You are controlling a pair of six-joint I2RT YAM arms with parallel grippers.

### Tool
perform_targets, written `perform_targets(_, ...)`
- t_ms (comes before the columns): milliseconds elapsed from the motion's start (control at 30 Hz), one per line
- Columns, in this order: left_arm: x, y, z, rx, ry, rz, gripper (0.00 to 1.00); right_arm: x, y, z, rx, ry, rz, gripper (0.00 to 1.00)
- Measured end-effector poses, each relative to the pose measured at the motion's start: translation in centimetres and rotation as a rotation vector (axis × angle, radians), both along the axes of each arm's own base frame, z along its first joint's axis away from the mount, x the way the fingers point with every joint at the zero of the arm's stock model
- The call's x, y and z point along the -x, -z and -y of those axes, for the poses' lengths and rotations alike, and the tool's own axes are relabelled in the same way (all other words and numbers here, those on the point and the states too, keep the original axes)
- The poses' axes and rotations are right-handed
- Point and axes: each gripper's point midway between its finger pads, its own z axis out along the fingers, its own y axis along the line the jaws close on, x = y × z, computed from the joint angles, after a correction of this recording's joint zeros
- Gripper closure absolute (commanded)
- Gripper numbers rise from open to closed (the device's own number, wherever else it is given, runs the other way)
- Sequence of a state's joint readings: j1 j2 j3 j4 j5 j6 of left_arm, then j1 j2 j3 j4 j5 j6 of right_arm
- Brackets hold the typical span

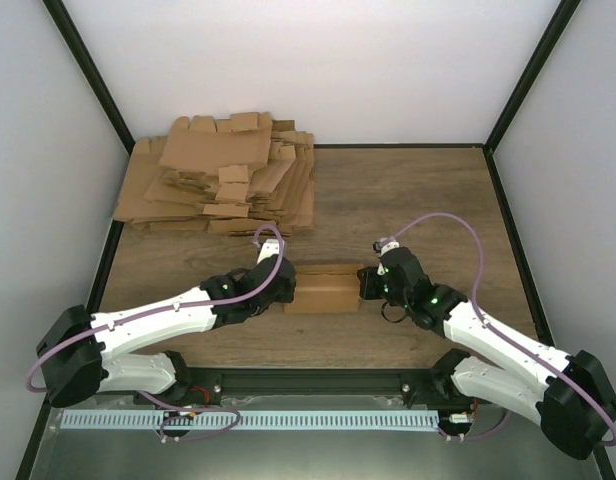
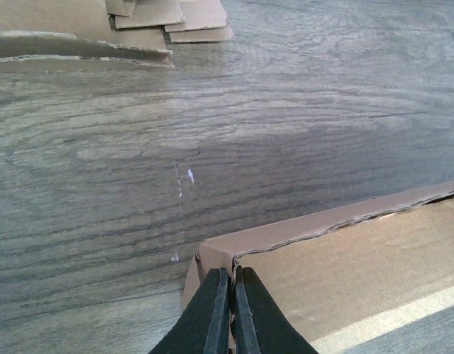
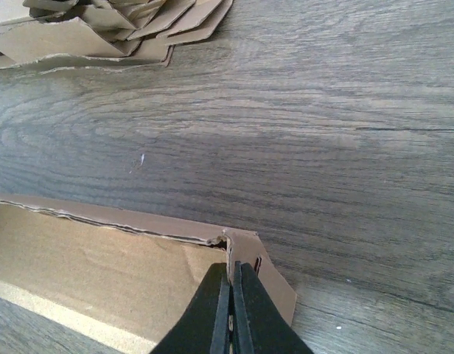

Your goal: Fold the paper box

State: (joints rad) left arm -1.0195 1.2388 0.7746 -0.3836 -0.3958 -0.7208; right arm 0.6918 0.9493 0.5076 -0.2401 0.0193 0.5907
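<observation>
The paper box (image 1: pixel 324 288) is a small brown carton, partly formed, on the wooden table between both arms. My left gripper (image 1: pixel 288 287) is at its left end, shut on the thin end wall of the box (image 2: pixel 330 265); the black fingers (image 2: pixel 212 310) pinch the cardboard edge. My right gripper (image 1: pixel 368 282) is at the right end, shut on the right end wall, with a slotted flap (image 3: pixel 267 276) sticking out beside the fingers (image 3: pixel 253 313). The box interior (image 3: pixel 94 269) is open toward both wrist cameras.
A big pile of flat brown cardboard blanks (image 1: pixel 220 175) lies at the back left of the table; it also shows in the left wrist view (image 2: pixel 102 29) and right wrist view (image 3: pixel 102 29). Dark frame posts and white walls bound the table (image 1: pixel 428 190).
</observation>
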Motion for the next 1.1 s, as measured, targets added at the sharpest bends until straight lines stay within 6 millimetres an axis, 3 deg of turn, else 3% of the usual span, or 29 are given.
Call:
perform_targets(900, 1.2, 1.6, -0.6, 0.045, 0.028, 0.001, 0.96, 0.4, 0.8, -0.3, 0.031, -0.014, 0.07, 0.99)
perform_targets(1100, 2.1, 2.1, -0.4, 0.043, 0.049, 0.017, 0.96, 1.2, 1.4, -0.2, 0.012, -0.025, 0.075, 0.99)
